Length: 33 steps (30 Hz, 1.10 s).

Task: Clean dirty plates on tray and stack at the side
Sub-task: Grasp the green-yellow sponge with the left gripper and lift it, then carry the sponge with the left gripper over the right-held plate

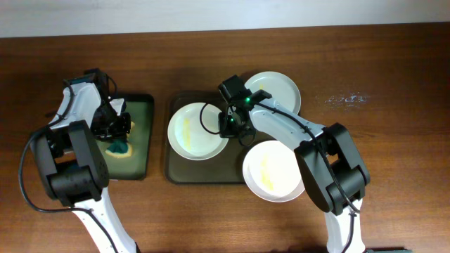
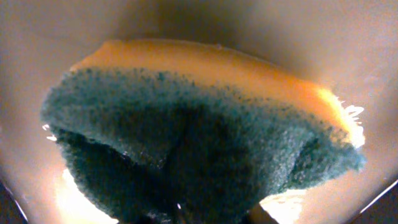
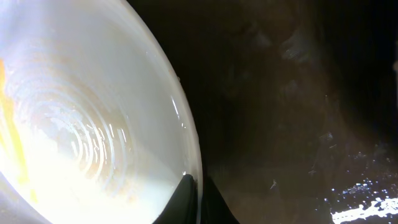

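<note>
Three plates show in the overhead view. One plate [image 1: 193,131] with a yellow streak lies on the left of the dark tray [image 1: 184,172]. A second streaked plate [image 1: 271,171] overlaps the tray's right front corner. A third plate [image 1: 278,89] sits at the tray's back right. My right gripper [image 1: 230,126] is shut on the right rim of the left plate [image 3: 93,124]; its fingers [image 3: 198,198] pinch the edge. My left gripper [image 1: 114,133] is over the small black tray [image 1: 140,105], shut on a sponge [image 2: 199,137] with a teal scrub side and a yellow back.
The small black tray with a greenish inside stands left of the big tray on the brown wooden table [image 1: 394,140]. White smears [image 1: 348,100] mark the table at the back right. Both arms reach in from the front edge.
</note>
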Each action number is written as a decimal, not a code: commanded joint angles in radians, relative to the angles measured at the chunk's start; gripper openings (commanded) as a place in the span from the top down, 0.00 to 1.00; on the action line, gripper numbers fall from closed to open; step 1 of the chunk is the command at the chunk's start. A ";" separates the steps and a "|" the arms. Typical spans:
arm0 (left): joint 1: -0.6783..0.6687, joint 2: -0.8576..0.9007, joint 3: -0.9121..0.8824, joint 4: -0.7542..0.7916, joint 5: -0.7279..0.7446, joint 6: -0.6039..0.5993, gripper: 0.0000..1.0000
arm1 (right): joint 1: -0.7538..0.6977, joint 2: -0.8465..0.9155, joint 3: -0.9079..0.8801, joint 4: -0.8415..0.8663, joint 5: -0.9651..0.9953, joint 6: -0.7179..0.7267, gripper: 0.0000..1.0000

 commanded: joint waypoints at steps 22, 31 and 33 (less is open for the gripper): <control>-0.133 -0.200 0.114 -0.063 0.450 0.018 1.00 | -0.042 0.032 -0.001 -0.015 -0.137 -0.007 0.96; -0.333 -0.200 0.017 0.148 0.223 -0.314 1.00 | -0.066 0.032 -0.001 -0.027 -0.172 -0.003 0.96; -0.372 -0.200 -0.023 0.192 0.212 -0.356 1.00 | -0.066 0.032 -0.003 -0.027 -0.166 0.012 0.96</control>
